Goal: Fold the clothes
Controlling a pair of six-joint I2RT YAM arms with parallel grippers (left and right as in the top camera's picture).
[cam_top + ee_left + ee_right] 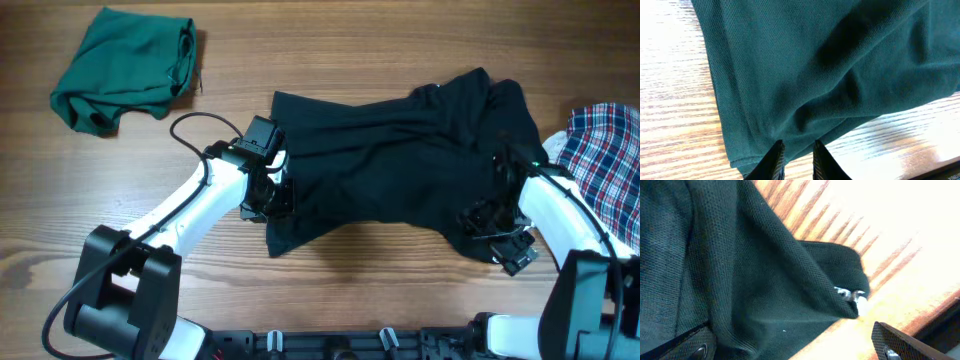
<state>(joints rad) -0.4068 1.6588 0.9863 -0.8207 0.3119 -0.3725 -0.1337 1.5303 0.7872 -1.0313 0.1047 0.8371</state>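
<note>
The black top [400, 165] lies spread and wrinkled across the middle of the table. My left gripper [277, 195] sits at its left edge, near the lower left corner. In the left wrist view its fingertips [777, 150] stand a narrow gap apart over the top's hem [805, 90], with wood showing between them and nothing pinched. My right gripper [490, 222] is at the top's lower right part. It stands wide open [795, 347], and the fabric [765, 280] with a small white mark [852, 296] lies between its fingers.
A crumpled dark green garment [125, 70] lies at the far left. A red-white-blue plaid garment [605, 150] lies at the right edge, beside my right arm. Bare wooden table [350, 50] runs along the far side and in front of the top.
</note>
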